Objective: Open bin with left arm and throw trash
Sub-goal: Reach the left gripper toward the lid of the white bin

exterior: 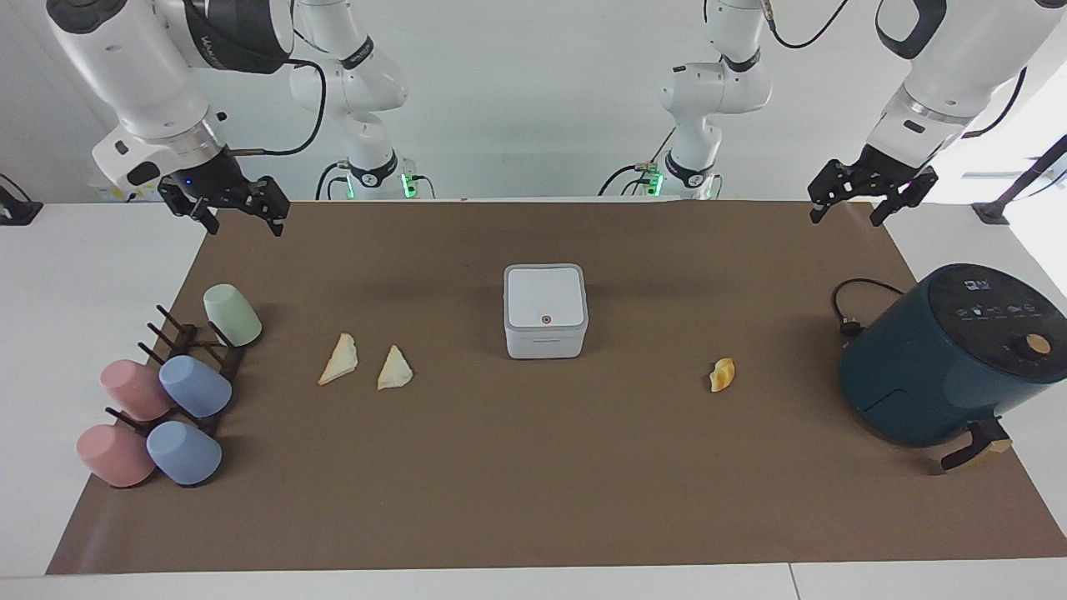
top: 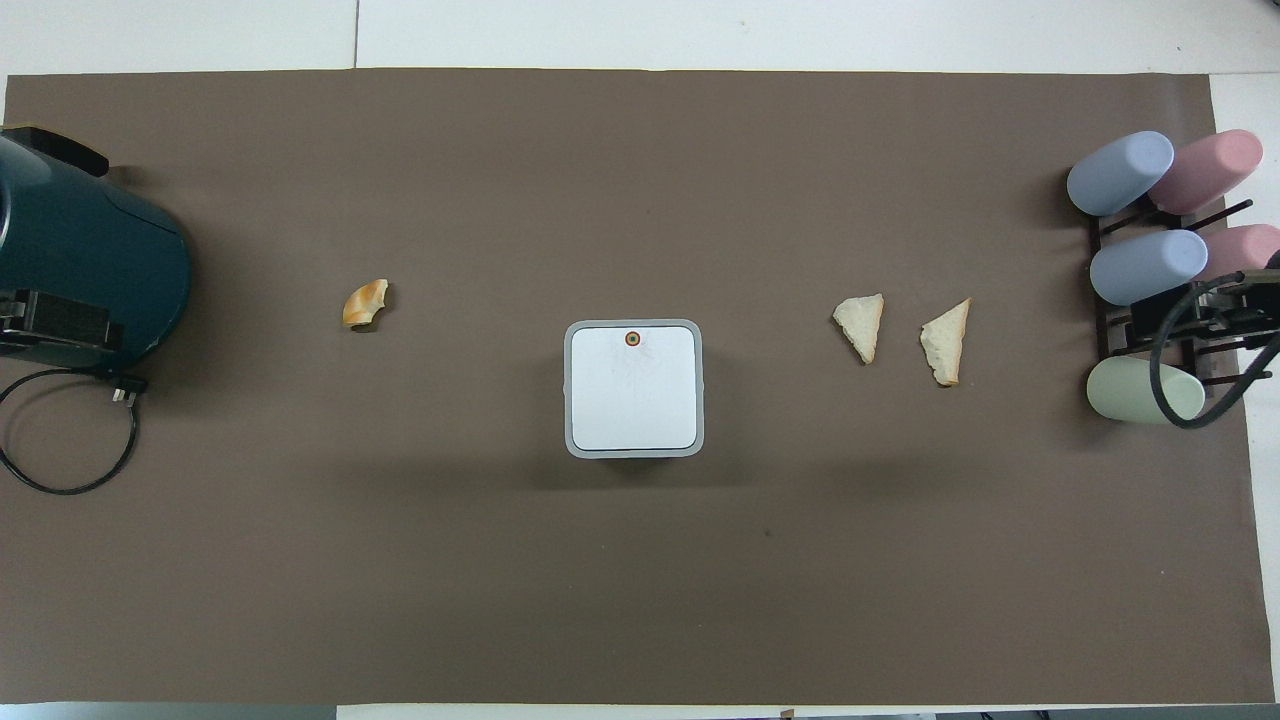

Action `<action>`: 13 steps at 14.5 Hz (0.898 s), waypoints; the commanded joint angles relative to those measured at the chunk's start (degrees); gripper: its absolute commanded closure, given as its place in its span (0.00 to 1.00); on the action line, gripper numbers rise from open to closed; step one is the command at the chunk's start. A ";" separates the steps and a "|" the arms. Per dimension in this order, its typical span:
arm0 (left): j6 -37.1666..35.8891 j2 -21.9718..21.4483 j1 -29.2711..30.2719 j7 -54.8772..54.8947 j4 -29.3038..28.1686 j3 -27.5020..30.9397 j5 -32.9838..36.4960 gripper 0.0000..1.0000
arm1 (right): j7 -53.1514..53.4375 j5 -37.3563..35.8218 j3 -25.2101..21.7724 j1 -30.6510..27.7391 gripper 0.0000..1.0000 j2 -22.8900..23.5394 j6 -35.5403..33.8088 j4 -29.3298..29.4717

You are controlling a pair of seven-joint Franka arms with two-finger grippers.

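The bin (exterior: pixel 544 310) (top: pixel 633 388), a small white cube, stands at the middle of the brown mat with its lid closed. Two pale bread wedges (exterior: pixel 339 360) (exterior: pixel 394 369) of the trash lie beside it toward the right arm's end. A golden crust chunk (exterior: pixel 722 374) (top: pixel 365 303) lies toward the left arm's end. My left gripper (exterior: pixel 850 212) hangs open and empty over the mat's corner by the air fryer. My right gripper (exterior: pixel 242 223) hangs open and empty over the mat's corner by the cup rack.
A dark teal air fryer (exterior: pixel 950 358) with a black cord (exterior: pixel 850 304) stands at the left arm's end. A dark rack (exterior: pixel 196 358) with several pastel cups sits at the right arm's end.
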 commanded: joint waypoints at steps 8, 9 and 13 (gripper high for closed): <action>0.46 -0.41 -1.54 -0.39 -0.44 -0.32 0.93 0.00 | -1.23 0.32 -0.16 0.05 0.00 0.06 0.06 0.16; 2.03 -0.41 -3.11 -0.65 -0.62 -0.33 0.93 0.00 | -1.14 0.32 -0.16 0.05 0.00 0.06 0.06 0.16; 5.46 -0.15 -10.14 -7.66 -1.67 -0.41 0.93 0.61 | -1.14 0.32 -0.16 0.05 0.00 0.06 0.06 0.16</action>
